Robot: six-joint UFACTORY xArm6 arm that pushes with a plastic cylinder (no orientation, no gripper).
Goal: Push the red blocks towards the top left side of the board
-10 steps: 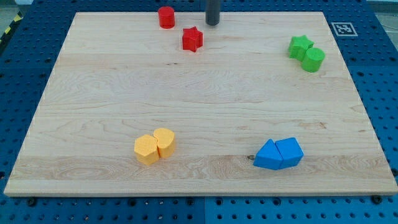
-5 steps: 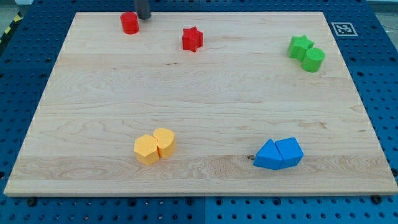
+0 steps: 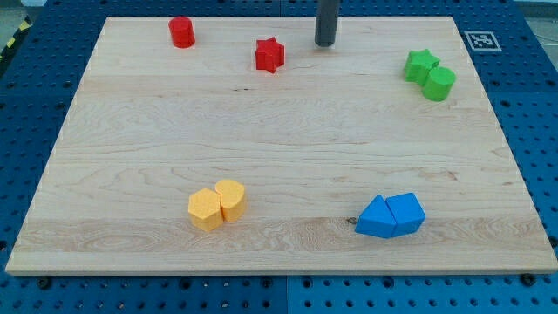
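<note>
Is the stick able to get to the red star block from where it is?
Probably yes. My tip sits to the view's right of the red star block, with only bare board between them.

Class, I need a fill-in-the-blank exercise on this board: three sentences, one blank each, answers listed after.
1. The tip stands to the view's ___ of the red star.
2. The red cylinder lies to the view's ___ of the red star.
3. The green star touches the green ___.

Answers: right; left; cylinder
</note>
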